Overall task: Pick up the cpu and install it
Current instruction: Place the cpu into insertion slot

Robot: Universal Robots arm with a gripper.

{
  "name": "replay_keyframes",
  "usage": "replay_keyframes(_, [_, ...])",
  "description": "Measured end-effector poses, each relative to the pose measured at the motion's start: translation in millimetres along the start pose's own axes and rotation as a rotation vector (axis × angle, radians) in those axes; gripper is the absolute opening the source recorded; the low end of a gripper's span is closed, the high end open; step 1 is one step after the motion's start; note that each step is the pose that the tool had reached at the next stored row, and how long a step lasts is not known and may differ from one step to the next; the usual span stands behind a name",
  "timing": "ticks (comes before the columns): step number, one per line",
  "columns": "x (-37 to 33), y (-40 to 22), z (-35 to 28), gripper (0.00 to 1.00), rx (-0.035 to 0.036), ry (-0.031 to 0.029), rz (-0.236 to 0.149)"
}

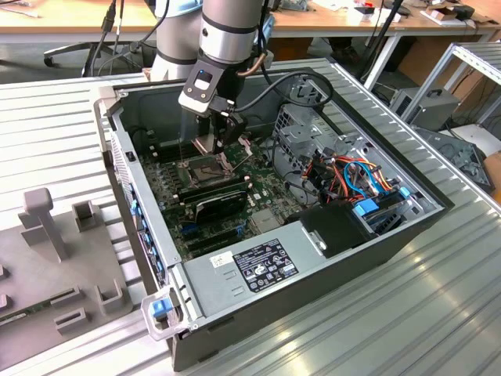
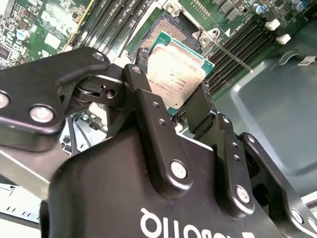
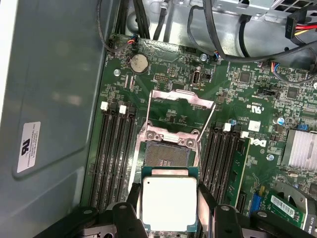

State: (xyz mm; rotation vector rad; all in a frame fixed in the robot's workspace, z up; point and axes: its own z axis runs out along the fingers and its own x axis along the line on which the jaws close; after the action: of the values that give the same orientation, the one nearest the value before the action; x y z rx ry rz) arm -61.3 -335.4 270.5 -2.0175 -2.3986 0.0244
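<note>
the black two-fingered gripper (image 1: 210, 145) hangs in the upper middle of the exterior view, inside the open grey metal computer case (image 1: 407, 235). its jaws are drawn in narrow on two opposite edges of the cpu (image 1: 205, 143), a small flat square chip with a dull grey-tan face and a green rim. in both wrist views the cpu (image 2: 173, 69) (image 3: 168, 204) sits between the black fingers (image 2: 143, 84) (image 3: 134, 194), clear of the green motherboard (image 3: 237, 99) and over one edge of the silver metal-framed socket (image 3: 166, 154), whose load plate (image 3: 181, 106) stands swung open.

the second wrist view shows faint print on the cpu's face and white lettering (image 2: 193, 225), upside down, on the gripper body. the first wrist view shows a white printed label (image 3: 29, 146) on the grey case wall and a round coin battery (image 3: 139, 63). the exterior view shows a black label (image 1: 262, 265) on the grey cover at lower middle, and a grey moulded tray (image 1: 63, 266) at the exterior view's left, outside the case.
</note>
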Motion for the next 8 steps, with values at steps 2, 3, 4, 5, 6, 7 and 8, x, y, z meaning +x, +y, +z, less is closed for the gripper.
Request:
replay_keyframes(2, [0.0,0.0,0.1,0.55,0.0001,0.0007,0.039])
replay_keyframes(3, [0.0,0.0,0.2,0.55,0.0002,0.0009,0.053])
replay_keyframes(4, [0.0,0.0,0.3,0.55,0.0003,0.0011,0.071])
replay_keyframes(5, [0.0,0.0,0.3,0.55,0.0004,0.0013,0.083])
replay_keyframes(6, [0.0,0.0,0.3,0.55,0.0005,0.0015,0.094])
replay_keyframes(7, [0.0,0.0,0.3,0.55,0.0005,0.0016,0.104])
replay_keyframes(8, [0.0,0.0,0.3,0.55,0.0005,0.0017,0.106])
